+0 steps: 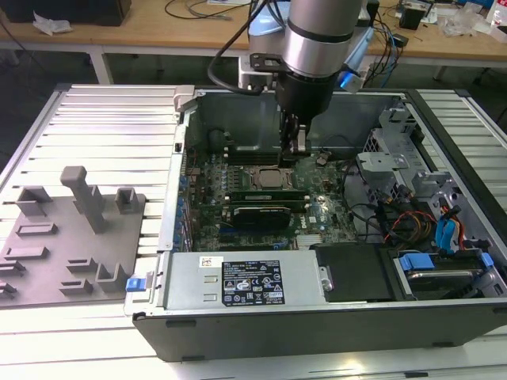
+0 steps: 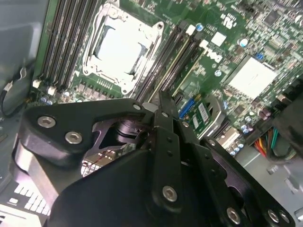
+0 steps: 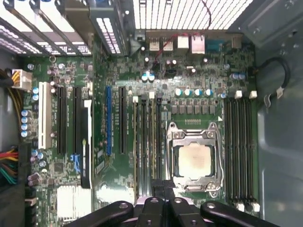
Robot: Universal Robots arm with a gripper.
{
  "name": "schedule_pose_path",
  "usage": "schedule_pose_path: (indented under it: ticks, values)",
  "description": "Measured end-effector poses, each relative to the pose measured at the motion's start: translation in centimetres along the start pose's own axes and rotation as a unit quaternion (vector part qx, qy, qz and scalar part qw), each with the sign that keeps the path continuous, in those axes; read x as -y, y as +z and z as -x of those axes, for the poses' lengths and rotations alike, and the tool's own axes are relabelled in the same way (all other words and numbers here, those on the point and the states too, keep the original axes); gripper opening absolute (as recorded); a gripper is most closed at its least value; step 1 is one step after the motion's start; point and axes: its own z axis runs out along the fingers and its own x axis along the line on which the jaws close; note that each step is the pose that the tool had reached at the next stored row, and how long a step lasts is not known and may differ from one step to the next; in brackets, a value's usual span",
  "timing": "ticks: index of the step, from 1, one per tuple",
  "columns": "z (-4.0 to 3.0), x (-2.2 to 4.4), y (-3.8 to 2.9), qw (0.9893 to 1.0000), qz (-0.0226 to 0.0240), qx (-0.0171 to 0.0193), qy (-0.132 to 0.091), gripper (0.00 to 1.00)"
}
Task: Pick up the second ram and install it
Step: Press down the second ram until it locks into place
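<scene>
Inside the open computer case (image 1: 444,142), the gripper (image 1: 295,146) hangs narrowed beside the processor socket (image 1: 265,179), fingers nearly together. The second ram (image 1: 265,195) sits seated in a slot alongside, the black card (image 1: 259,214) just beyond.

In the exterior view, the arm (image 1: 317,47) is cut off by the upper edge and hides the motherboard (image 1: 261,198) behind it. In both wrist views, the gripper (image 2: 158,101) (image 3: 161,187) covers part of the memory slots beside the processor socket (image 3: 194,161), and no stick sits between its fingertips
</scene>
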Motion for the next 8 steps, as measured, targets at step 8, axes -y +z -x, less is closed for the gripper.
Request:
schedule_pose_path:
  ticks: [8]
  values:
    - [0.02,2.58,0.7,1.0,0.0001,-0.0002,0.0,0.11]
